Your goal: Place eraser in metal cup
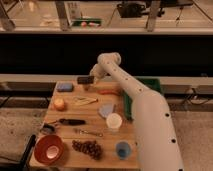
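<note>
The eraser (85,79) is a small flat black block, held level at the far edge of the wooden table (70,160). My gripper (93,76) reaches in from the right at the end of the white arm and is shut on the eraser's right end. The metal cup (87,87) is a small dark cylinder standing directly under the eraser, mostly hidden by it. I cannot tell whether the eraser touches the cup's rim.
A blue-grey pad (64,87) lies left of the cup. Around it are an orange fruit (59,103), a yellow item (85,100), a red item (109,92), a white cup (114,121), a blue cup (123,149), a red bowl (48,149), grapes (88,147) and a green bin (150,87).
</note>
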Motion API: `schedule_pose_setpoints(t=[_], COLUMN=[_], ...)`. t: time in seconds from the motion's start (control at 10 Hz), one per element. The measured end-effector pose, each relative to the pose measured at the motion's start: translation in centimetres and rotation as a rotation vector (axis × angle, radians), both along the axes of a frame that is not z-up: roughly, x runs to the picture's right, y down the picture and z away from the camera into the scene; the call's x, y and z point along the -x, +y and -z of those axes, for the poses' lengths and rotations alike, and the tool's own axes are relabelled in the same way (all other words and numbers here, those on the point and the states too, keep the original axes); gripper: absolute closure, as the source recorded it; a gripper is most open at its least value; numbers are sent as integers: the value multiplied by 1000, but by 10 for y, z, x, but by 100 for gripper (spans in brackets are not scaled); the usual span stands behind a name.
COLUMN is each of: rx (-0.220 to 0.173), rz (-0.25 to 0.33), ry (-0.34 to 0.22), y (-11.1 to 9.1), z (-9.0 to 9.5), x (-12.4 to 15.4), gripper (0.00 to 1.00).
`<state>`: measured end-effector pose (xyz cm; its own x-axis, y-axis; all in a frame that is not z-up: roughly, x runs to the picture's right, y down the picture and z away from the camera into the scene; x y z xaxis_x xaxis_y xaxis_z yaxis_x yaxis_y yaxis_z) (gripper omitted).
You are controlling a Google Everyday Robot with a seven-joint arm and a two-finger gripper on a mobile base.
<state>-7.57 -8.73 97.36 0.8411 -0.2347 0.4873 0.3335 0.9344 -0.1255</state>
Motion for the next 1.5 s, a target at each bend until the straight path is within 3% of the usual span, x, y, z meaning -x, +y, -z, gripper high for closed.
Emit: schedule_pose_setpoints(t=[1.0, 1.2, 1.5], rx=[-23, -15, -10], rz=[-1, -3, -19], ry=[-12, -11, -1], y=[-9, -7, -5], z=[-10, -13, -16], x=[7, 9, 11], gripper=[100, 86, 54])
